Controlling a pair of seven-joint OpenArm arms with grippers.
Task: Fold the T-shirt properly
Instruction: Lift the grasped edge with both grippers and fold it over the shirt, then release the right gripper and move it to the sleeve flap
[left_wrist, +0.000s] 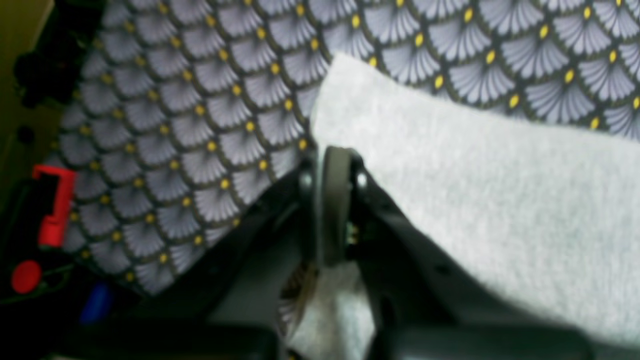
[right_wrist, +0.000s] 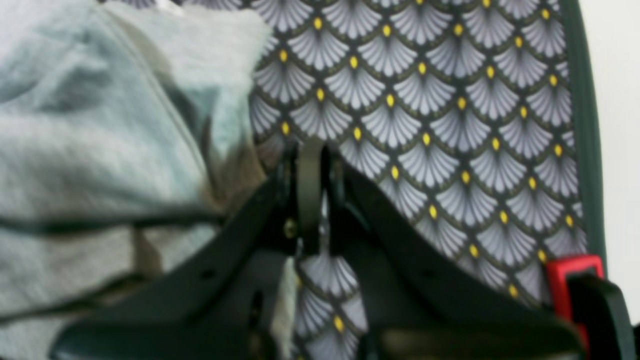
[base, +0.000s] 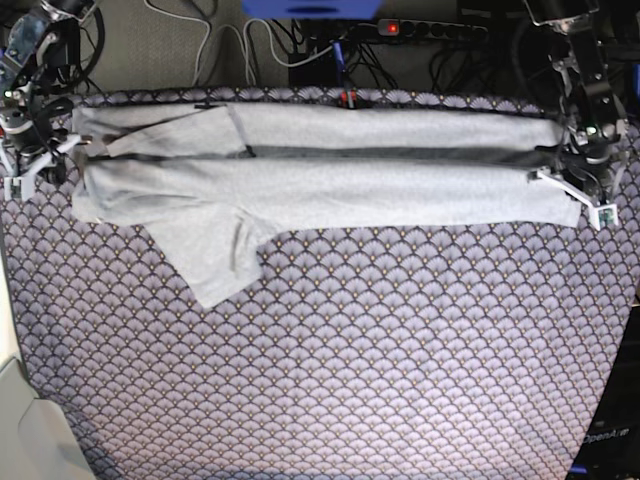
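Note:
The light grey T-shirt lies stretched in a long band across the far part of the table, folded lengthwise, with one sleeve sticking out toward the front. At the band's right end my left gripper is shut on the T-shirt's edge. The left wrist view shows its closed fingertips pinching grey cloth. My right gripper is at the band's left end, shut on the T-shirt. In the right wrist view bunched cloth lies left of the closed fingertips.
The purple scallop-patterned tablecloth covers the whole table. Cables and a power strip lie behind the far edge. Red clamps sit at the table's sides, close to each gripper.

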